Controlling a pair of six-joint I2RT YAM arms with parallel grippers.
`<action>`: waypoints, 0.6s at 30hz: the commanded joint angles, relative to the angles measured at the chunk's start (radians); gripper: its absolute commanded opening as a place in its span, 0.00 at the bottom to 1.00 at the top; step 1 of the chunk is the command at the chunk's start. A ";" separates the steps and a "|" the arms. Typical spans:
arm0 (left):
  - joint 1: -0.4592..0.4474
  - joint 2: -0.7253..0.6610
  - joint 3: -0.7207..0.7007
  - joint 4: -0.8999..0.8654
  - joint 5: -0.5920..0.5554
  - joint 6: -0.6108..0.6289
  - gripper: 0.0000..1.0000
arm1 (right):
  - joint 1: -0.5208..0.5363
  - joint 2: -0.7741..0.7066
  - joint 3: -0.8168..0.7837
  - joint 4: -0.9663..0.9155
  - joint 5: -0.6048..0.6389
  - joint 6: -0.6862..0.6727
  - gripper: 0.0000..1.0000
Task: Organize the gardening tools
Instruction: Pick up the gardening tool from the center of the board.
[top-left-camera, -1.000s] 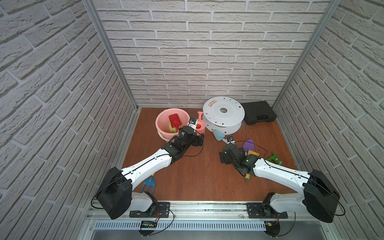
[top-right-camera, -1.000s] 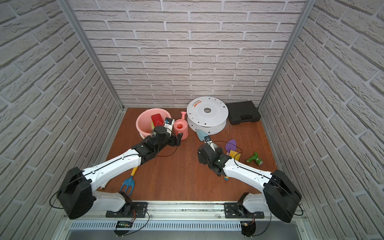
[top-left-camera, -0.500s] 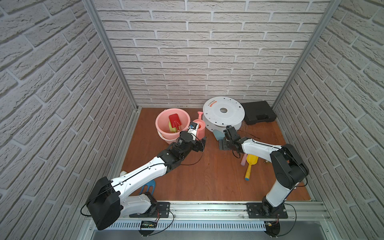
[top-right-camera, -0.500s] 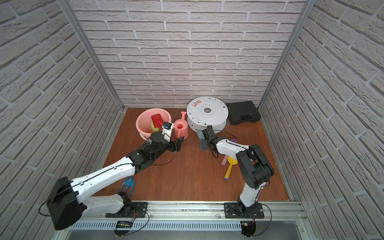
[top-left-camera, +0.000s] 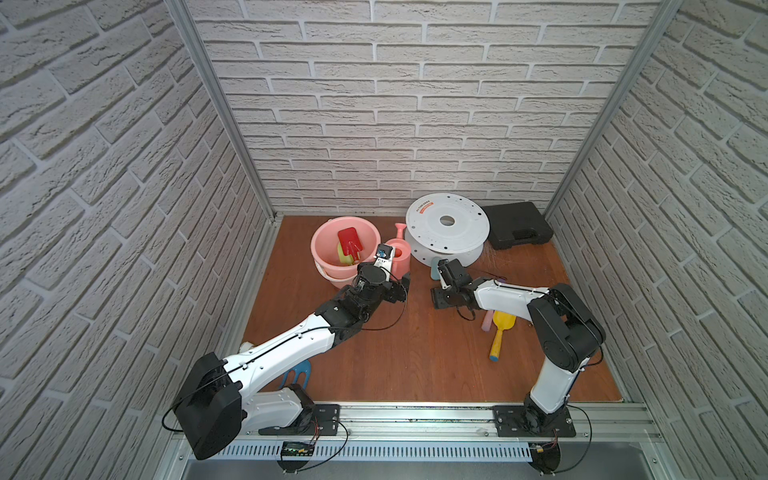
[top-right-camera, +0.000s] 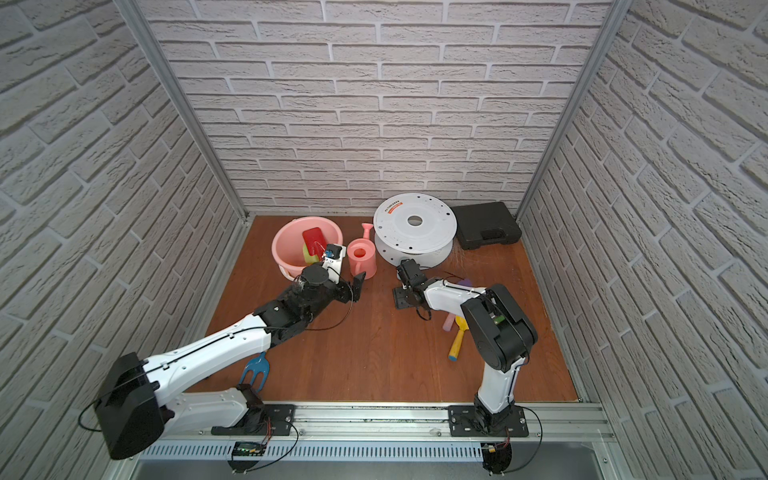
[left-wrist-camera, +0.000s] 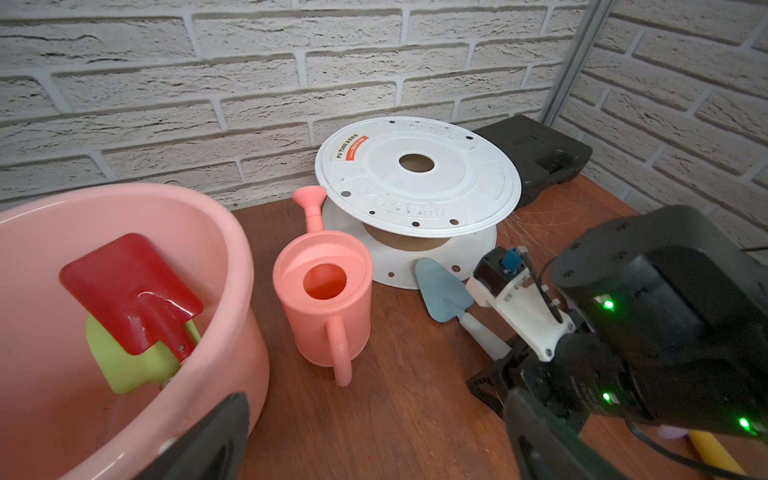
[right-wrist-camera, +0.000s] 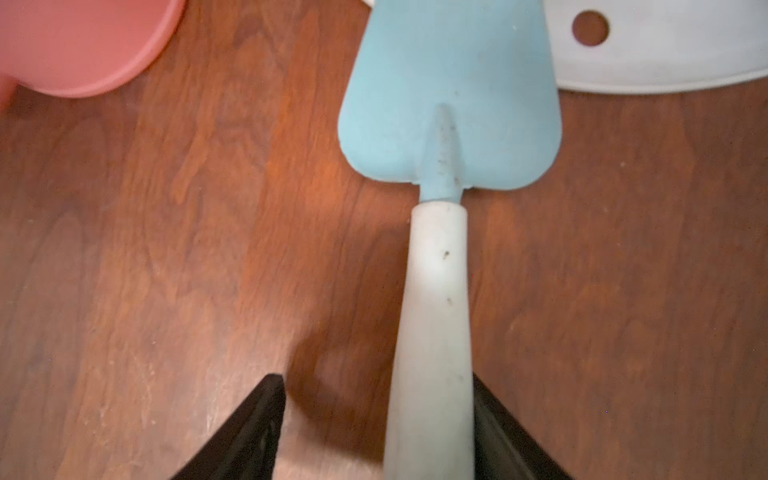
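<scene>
A pale teal trowel (right-wrist-camera: 451, 104) with a white handle lies by the white spool, its blade (top-left-camera: 435, 268) showing in a top view. My right gripper (right-wrist-camera: 376, 386) straddles that handle; one finger touches it and a gap remains on the other side. A red trowel (top-left-camera: 350, 243) and a lime-green one (left-wrist-camera: 120, 361) stand in the pink bucket (top-left-camera: 345, 219). My left gripper (top-left-camera: 399, 286) hangs open and empty beside the pink watering can (left-wrist-camera: 324, 299). A yellow trowel (top-left-camera: 500, 328) and a pink-handled purple one (top-right-camera: 464, 283) lie under the right arm. The blue fork (top-right-camera: 255, 368) lies near the left arm's base.
The white spool (top-left-camera: 446, 226) and a black case (top-left-camera: 517, 224) stand along the back wall. Brick walls close in three sides, and a metal rail (top-left-camera: 415, 415) runs along the front. Bare wooden floor lies between the two arms.
The right arm came down to the teal trowel, and its jaws narrowed around the handle. The left gripper drew back slightly from the bucket.
</scene>
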 joint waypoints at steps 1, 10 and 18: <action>0.005 -0.011 -0.018 0.028 -0.091 -0.040 0.98 | -0.006 -0.016 0.001 0.001 0.001 0.001 0.56; 0.019 -0.052 -0.059 0.071 -0.101 -0.042 0.98 | 0.013 -0.025 -0.004 -0.009 0.012 0.015 0.07; 0.020 -0.051 -0.059 0.073 -0.073 -0.055 0.97 | 0.101 -0.246 -0.132 0.012 0.078 0.042 0.03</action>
